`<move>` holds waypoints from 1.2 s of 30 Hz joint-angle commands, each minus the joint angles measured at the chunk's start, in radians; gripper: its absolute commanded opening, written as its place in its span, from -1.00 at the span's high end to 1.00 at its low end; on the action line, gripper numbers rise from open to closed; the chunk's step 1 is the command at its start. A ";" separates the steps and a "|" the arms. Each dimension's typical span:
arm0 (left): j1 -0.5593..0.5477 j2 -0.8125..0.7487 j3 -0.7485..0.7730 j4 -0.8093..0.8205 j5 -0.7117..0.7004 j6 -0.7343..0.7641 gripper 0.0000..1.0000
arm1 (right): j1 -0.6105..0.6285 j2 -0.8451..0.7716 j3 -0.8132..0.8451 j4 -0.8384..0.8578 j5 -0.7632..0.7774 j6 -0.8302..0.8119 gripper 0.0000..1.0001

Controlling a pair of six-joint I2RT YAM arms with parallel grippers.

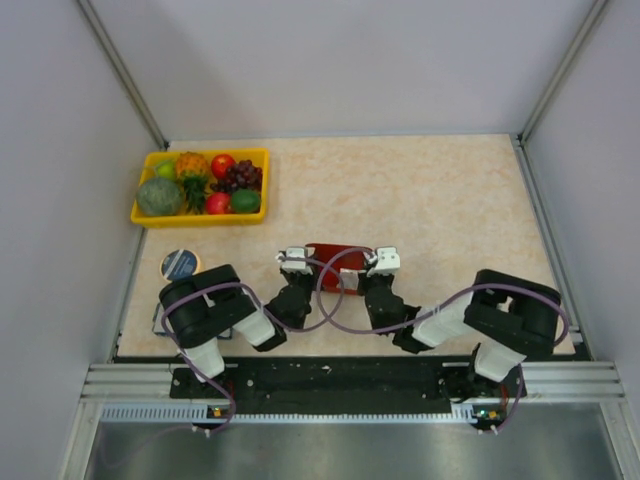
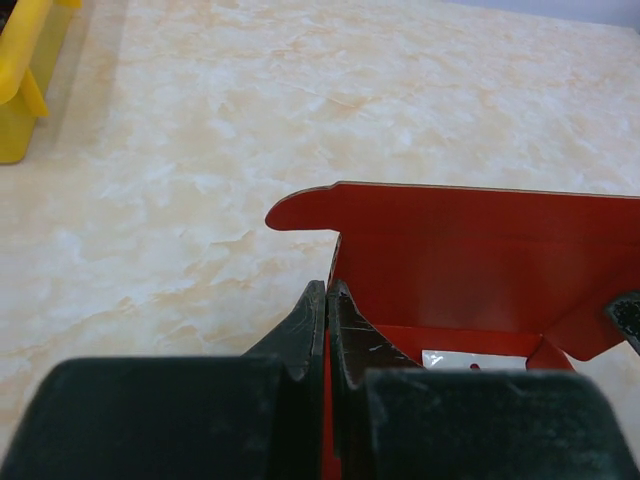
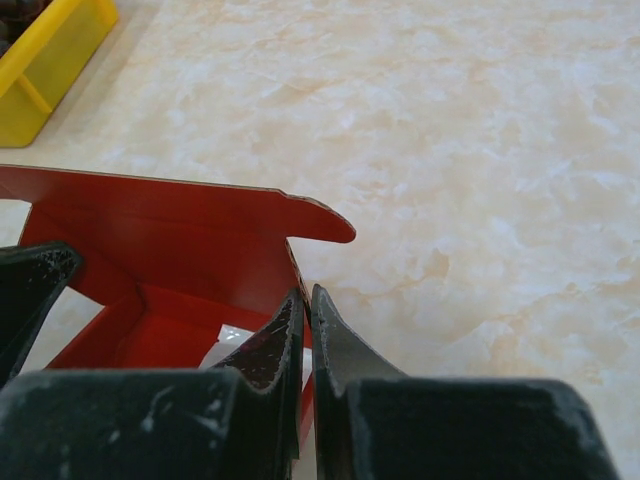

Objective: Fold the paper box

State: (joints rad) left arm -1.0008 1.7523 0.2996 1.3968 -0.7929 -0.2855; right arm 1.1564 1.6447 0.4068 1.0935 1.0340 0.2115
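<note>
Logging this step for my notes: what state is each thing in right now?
paper box: partly folded, back wall upright.
left gripper: jaws shut on the paper box's side flap.
right gripper: jaws shut on its other side flap.
yellow tray: full of fruit.

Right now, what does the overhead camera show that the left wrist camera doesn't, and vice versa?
Only overhead: the fruit in the yellow plastic tray, and a round blue-topped container. Only left wrist: the left tool shut on a side wall of the thin red cardboard box, and its rounded corner tab. Both: the box, the tray, the marbled beige tabletop.
</note>
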 commanded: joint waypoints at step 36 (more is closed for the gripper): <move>-0.174 -0.022 0.003 0.272 -0.330 0.020 1.00 | 0.089 0.046 0.600 -1.821 0.186 1.465 1.00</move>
State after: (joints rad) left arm -1.1728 1.7622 0.3141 1.3693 -1.1152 -0.2596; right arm 1.2114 1.7016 1.0042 -0.5789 1.1442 1.6131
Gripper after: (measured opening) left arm 0.010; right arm 0.008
